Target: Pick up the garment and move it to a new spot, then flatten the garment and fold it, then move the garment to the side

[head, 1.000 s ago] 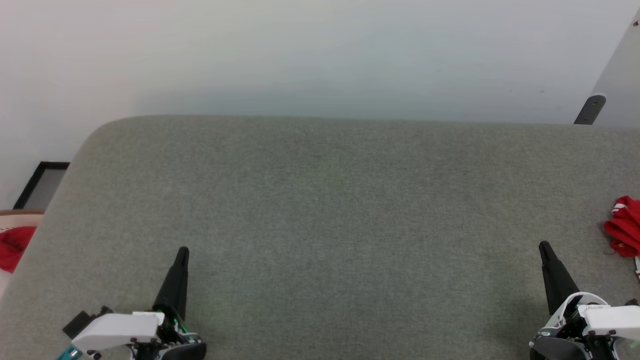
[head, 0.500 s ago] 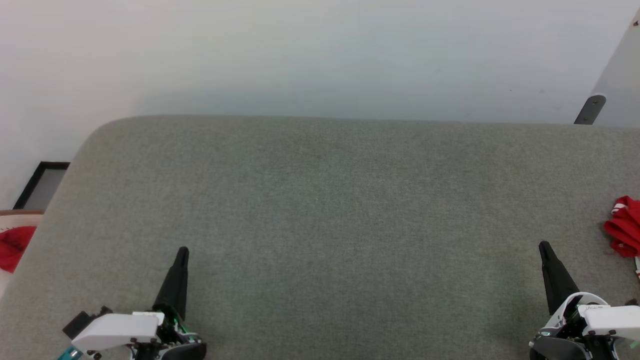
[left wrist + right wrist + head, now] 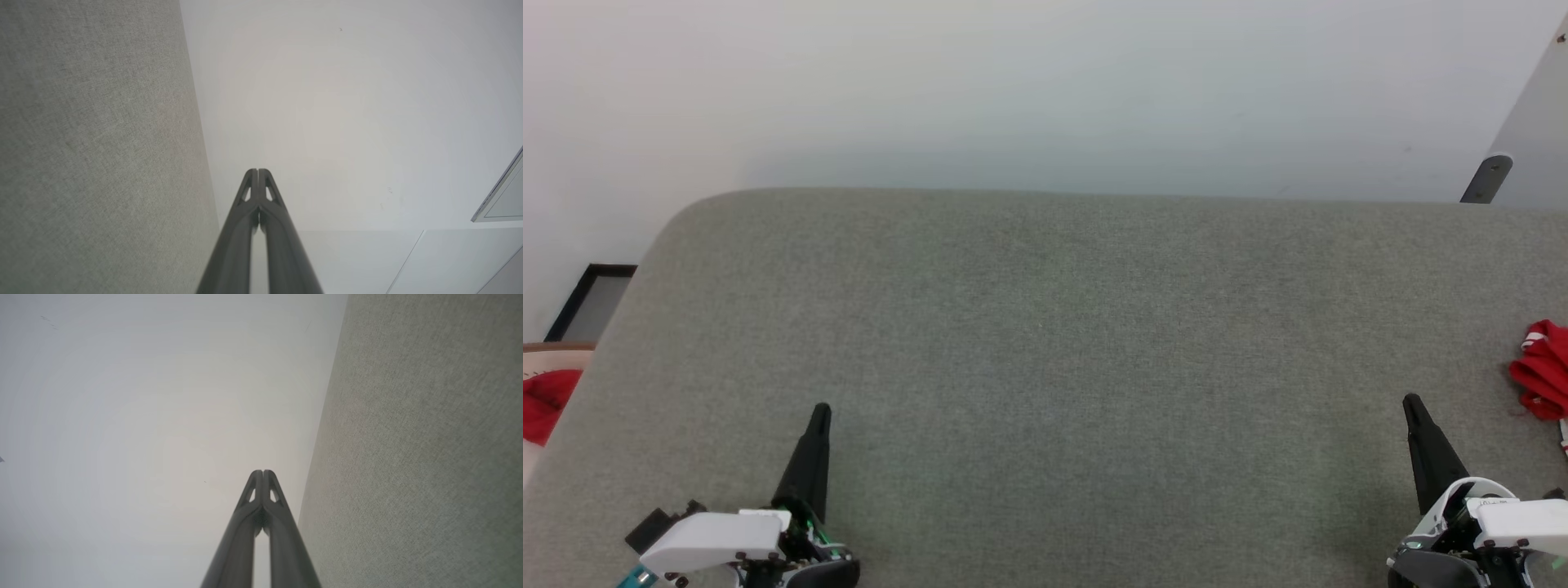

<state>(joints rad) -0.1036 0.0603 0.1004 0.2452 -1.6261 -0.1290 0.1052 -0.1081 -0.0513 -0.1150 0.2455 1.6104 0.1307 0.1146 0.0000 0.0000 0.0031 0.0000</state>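
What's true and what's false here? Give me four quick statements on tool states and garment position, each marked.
1. The left tool is shut and empty. True.
2. The right tool is gripping the garment. False: it is shut on nothing, and the garment lies apart from it, further to the robot's right.
3. The garment is spread flat in the middle of the grey surface. False: it sits bunched at the right edge of the head view.
4. Another red cloth shows at the left edge of the head view, beyond the surface's edge. True.
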